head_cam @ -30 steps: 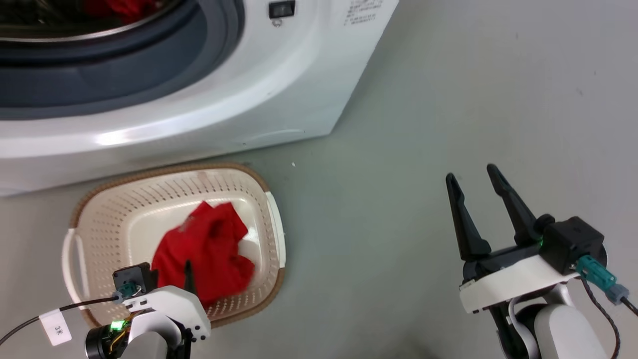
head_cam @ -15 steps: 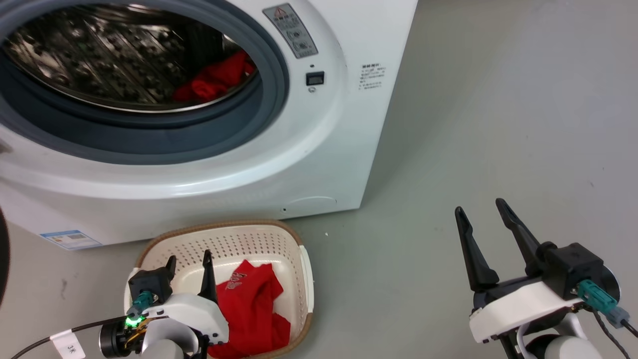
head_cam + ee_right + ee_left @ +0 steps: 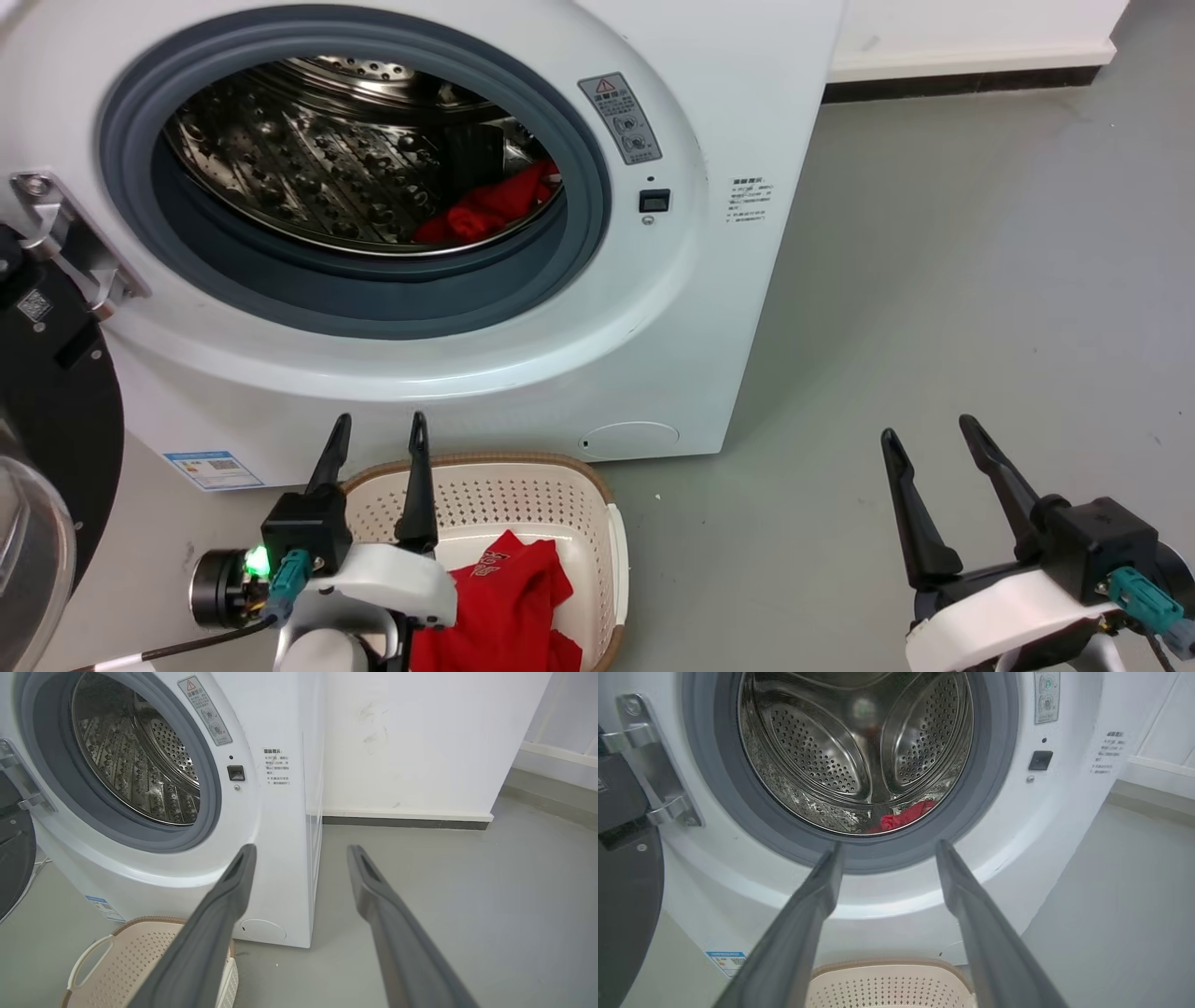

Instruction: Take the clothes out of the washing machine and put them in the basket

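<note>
— Grey floor (image 3: 934,280), white wall (image 3: 420,742) behind. What stands on it?

— A white washing machine (image 3: 709,308), its glass door (image 3: 56,420) hanging open off to the left of the left hand (image 3: 380,420). That hand is released, fingers spread with nothing between them, pointing at the steel drum (image 3: 308,177).

— And the clothes?

— One red garment (image 3: 485,213) lies low in the drum, ahead of the left hand. The left wrist view shows it beyond the fingertips, in line with the gap between them. The other red garment (image 3: 509,607) lies crumpled in the cream basket (image 3: 523,495), just right of that hand's wrist.

— The basket itself?

— On the floor close before the machine's front, under and just right of the left hand.

— The right hand (image 3: 927,427)?

— Also released and empty, over bare floor, well apart from the basket, with the machine ahead to its left.
</note>
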Available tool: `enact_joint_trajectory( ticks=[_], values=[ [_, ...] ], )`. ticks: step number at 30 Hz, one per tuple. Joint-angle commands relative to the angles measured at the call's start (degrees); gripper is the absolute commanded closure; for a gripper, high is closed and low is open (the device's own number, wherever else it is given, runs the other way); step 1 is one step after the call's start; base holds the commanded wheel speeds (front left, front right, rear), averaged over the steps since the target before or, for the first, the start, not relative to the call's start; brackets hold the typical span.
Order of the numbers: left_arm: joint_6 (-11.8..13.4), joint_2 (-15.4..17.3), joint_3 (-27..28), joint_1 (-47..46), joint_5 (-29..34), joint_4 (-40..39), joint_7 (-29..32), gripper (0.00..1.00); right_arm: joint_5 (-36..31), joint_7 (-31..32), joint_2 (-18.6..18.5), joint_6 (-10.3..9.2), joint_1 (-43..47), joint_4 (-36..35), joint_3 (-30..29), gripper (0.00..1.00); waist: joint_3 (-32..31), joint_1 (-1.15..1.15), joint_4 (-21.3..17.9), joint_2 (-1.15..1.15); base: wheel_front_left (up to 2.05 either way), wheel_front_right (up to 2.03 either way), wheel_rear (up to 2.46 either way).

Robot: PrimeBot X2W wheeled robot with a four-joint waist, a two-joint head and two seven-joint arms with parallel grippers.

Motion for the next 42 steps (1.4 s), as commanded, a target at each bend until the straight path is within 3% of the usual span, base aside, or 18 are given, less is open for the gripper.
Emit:
enact_joint_trajectory(
  ticks=[1,8,24,42],
  values=[
    [0.0,-0.08,-0.13,0.15,0.19,-0.74,-0.15,0.0,0.25,0.13,0.1,-0.04,0.82,-0.29,-0.13,0.0,-0.22,0.02,0.23,0.0,0.0,0.0,0.0],
    [-1.16,0.06,-1.27,-2.72,0.18,-1.77,-0.15,0.0,0.6,0.41,0.1,-0.04,1.31,-1.05,0.39,0.0,-0.18,0.02,0.28,0.0,0.0,0.0,0.0],
    [-3.08,0.81,-0.7,-23.18,-3.57,15.2,2.53,0.0,0.88,0.21,0.1,-0.04,-0.8,-2.16,1.48,0.0,8.32,0.02,-2.16,0.0,0.0,0.0,0.0],
    [-3.32,8.58,2.38,-51.79,-6.63,40.03,12.68,0.0,3.38,-3.14,0.11,-0.04,-4.99,0.71,5.84,0.0,20.41,0.02,-10.21,0.0,0.0,0.0,0.0]
  ],
)
